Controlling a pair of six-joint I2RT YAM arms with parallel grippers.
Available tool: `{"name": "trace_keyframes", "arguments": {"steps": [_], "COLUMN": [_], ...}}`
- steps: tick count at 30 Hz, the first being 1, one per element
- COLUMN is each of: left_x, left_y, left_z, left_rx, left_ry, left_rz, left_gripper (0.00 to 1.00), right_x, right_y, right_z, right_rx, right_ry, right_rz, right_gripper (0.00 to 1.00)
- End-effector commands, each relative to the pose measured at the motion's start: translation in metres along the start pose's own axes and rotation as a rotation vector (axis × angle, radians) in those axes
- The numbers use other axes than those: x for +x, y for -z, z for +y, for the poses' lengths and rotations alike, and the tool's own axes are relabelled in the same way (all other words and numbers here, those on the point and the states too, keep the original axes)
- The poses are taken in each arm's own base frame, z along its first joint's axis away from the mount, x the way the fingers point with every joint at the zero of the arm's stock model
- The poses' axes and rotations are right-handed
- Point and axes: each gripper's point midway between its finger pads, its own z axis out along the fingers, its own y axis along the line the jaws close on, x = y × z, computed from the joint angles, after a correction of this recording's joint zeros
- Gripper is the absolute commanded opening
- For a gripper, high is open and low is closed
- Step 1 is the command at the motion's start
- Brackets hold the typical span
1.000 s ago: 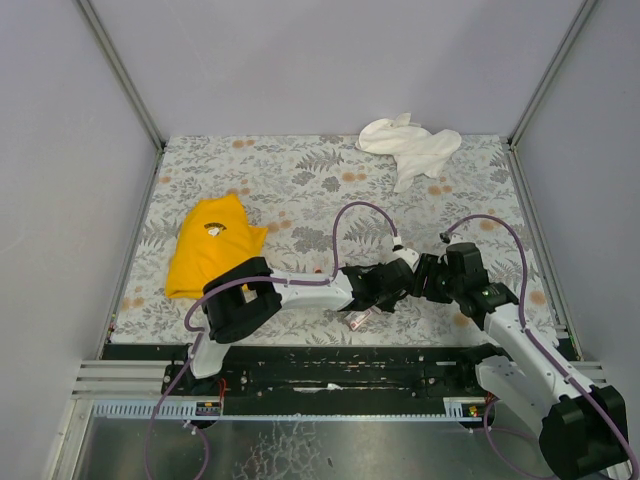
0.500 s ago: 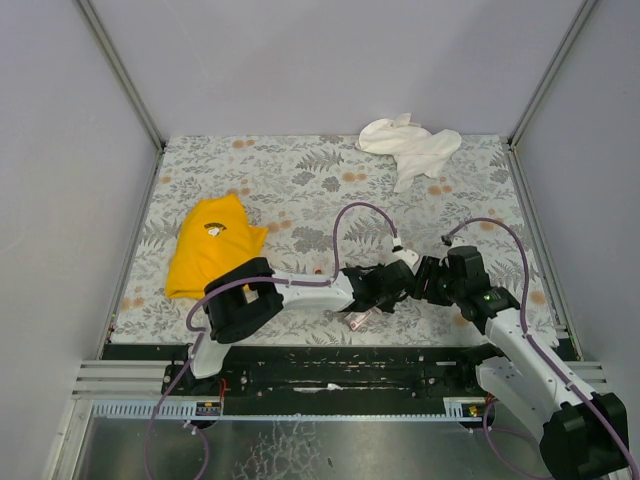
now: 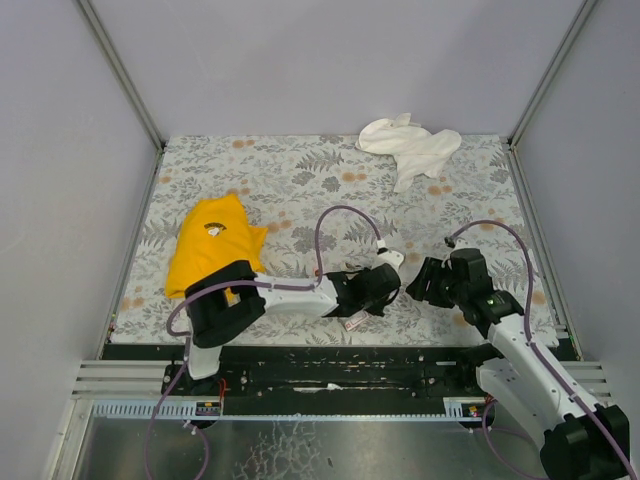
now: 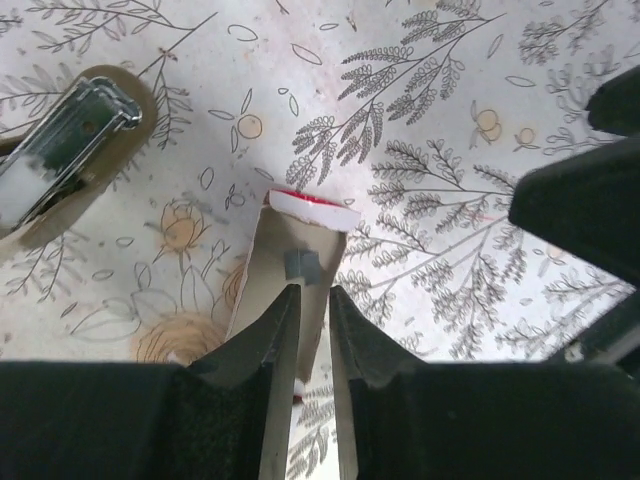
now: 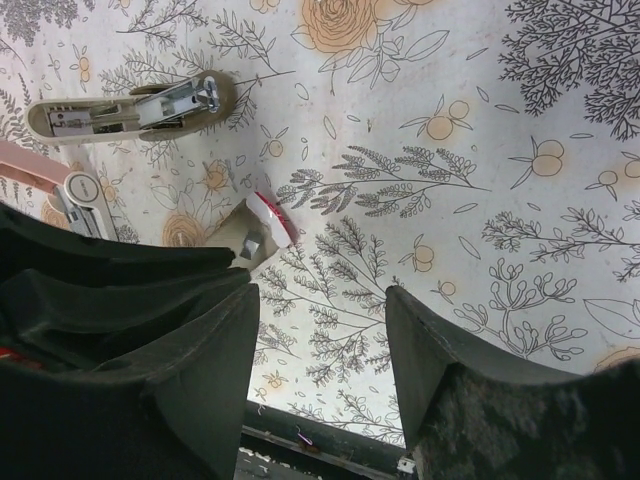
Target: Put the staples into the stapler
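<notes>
- left claw (image 4: 313,292) nearly together, tips down in staples (image 4: 275,268) tray at lower centre, nothing between them
- right claw (image 5: 320,310) apart, empty, giving room
- stapler (image 5: 25,160) at left edge, unloaded

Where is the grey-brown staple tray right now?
In the left wrist view the tray lies on the table at the jaws of the left gripper, right of the beige block.

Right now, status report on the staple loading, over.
Left gripper shut over the staples tray, holding nothing. Right gripper open, empty. Stapler lies beside tray. Yellow cloth, white cloth far off.
</notes>
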Motion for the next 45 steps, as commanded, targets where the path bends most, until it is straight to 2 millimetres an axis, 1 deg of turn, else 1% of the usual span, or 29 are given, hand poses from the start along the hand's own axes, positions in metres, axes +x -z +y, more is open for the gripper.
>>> {"name": "trace_keyframes", "arguments": {"steps": [1, 5, 6, 12, 17, 19, 20, 22, 24, 26, 27, 30, 33, 36, 39, 45], "left_x": [-0.037, -0.047, -0.047, -0.054, -0.056, -0.055, -0.060, -0.057, -0.053, -0.048, -0.049, -0.043, -0.042, -0.042, -0.037, -0.032], "left_y": [0.030, 0.048, 0.051, 0.077, 0.095, 0.104, 0.113, 0.116, 0.111, 0.098, 0.092, 0.069, 0.055, 0.044, 0.030, 0.012], "left_z": [-0.022, -0.024, -0.025, -0.038, -0.044, -0.045, -0.048, -0.041, -0.030, -0.020, -0.019, -0.010, -0.003, 0.001, 0.003, 0.001], "left_rx": [0.097, 0.130, 0.142, 0.276, 0.381, 0.431, 0.468, 0.469, 0.424, 0.354, 0.322, 0.232, 0.164, 0.125, 0.095, 0.066], "left_ry": [0.088, 0.110, 0.114, 0.172, 0.229, 0.255, 0.267, 0.281, 0.258, 0.194, 0.162, 0.079, 0.047, 0.057, 0.063, 0.070], "left_rz": [-0.129, -0.165, -0.169, -0.197, -0.201, -0.206, -0.226, -0.236, -0.232, -0.210, -0.198, -0.141, -0.131, -0.131, -0.107, -0.081], "left_gripper": [0.17, 0.17, 0.17, 0.17, 0.17, 0.17, 0.17, 0.18, 0.20, 0.20, 0.20, 0.21, 0.24, 0.28, 0.33, 0.34], "right_x": [-0.011, -0.007, -0.005, -0.001, 0.001, 0.001, 0.000, -0.003, -0.005, -0.003, -0.001, 0.003, 0.000, -0.006, -0.009, -0.006], "right_y": [0.012, 0.018, 0.019, 0.032, 0.040, 0.045, 0.048, 0.051, 0.053, 0.050, 0.047, 0.043, 0.044, 0.041, 0.040, 0.033], "right_z": [0.016, 0.022, 0.025, 0.045, 0.061, 0.070, 0.074, 0.076, 0.074, 0.068, 0.064, 0.052, 0.046, 0.036, 0.032, 0.019], "right_rx": [-0.061, -0.100, -0.117, -0.238, -0.330, -0.385, -0.409, -0.428, -0.419, -0.384, -0.359, -0.294, -0.250, -0.198, -0.173, -0.114], "right_ry": [-0.023, -0.046, -0.050, -0.063, -0.086, -0.088, -0.091, -0.104, -0.106, -0.102, -0.100, -0.086, -0.072, -0.076, -0.081, -0.090], "right_rz": [-0.027, -0.026, -0.024, -0.023, -0.017, -0.016, -0.024, -0.054, -0.079, -0.071, -0.064, -0.042, -0.059, -0.099, -0.115, -0.115], "right_gripper": [0.61, 0.61, 0.61, 0.61, 0.61, 0.61, 0.61, 0.62, 0.62, 0.63, 0.63, 0.62, 0.62, 0.63, 0.64, 0.64]}}
